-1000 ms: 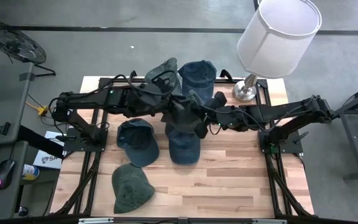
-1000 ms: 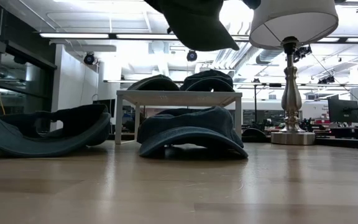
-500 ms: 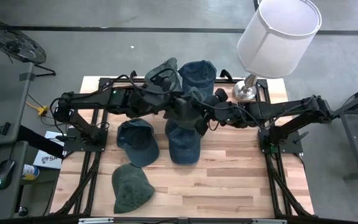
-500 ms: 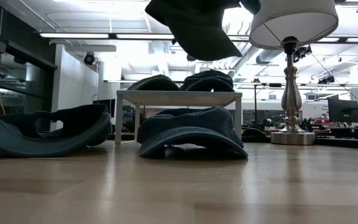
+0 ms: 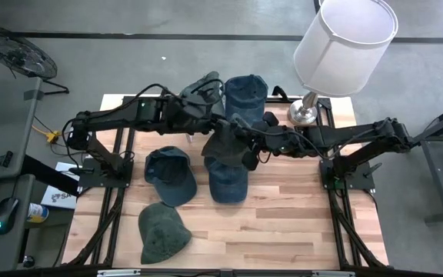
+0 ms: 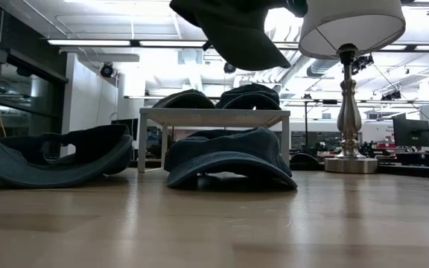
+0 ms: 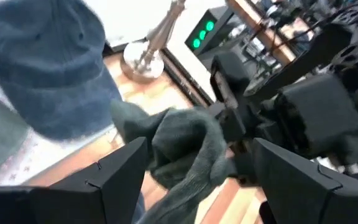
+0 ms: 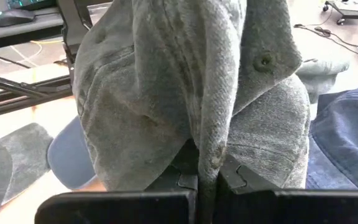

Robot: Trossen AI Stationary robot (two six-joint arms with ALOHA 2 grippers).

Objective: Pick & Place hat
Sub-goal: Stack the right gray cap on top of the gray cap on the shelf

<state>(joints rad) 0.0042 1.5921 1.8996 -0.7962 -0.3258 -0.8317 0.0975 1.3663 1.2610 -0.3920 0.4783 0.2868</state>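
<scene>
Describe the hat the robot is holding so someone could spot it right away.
Start at the white lamp at the table's far right corner and follow the right arm toward the middle. The grey-green hat hangs pinched in the right gripper; it alone is lifted off the table.

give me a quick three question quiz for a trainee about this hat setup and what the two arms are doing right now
1. True or false: the left gripper has its jaws shut on the grey hat.
2. Which gripper holds the grey hat off the table: A left, B right?
3. Fill in: the lamp stands at the table's far ____ corner.

Key: 1 false; its jaws are open. 2 B, the right gripper. 3 right.
</scene>
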